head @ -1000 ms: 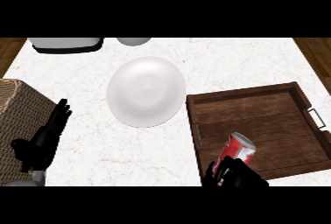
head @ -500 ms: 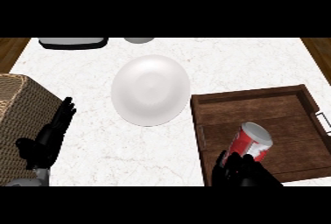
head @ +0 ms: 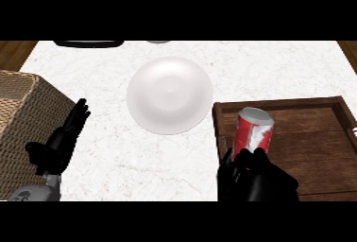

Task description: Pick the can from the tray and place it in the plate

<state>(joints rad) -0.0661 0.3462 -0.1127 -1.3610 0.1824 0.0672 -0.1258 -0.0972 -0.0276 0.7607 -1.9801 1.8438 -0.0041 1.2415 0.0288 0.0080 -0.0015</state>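
At the far left a woven basket (head: 24, 127) stands on the marble counter (head: 279, 71), and just beside it the left hand (head: 61, 142) rests with straight, relaxed fingers pointing up the view, holding nothing. Next comes the one white plate (head: 169, 94), bare, lying up and to the left of the one red can (head: 252, 131). The can stands over the far-left part of the wooden tray (head: 320, 137), its silver top tipped away from the robot and its long axis running roughly up the view. The right hand (head: 254, 177) is wrapped round the can's lower end (whether the base touches the tray floor cannot be told). The coming move, as I judge it, turns on carrying the can leftward and away over the tray's left wall to the plate; the right hand is by far the nearer.
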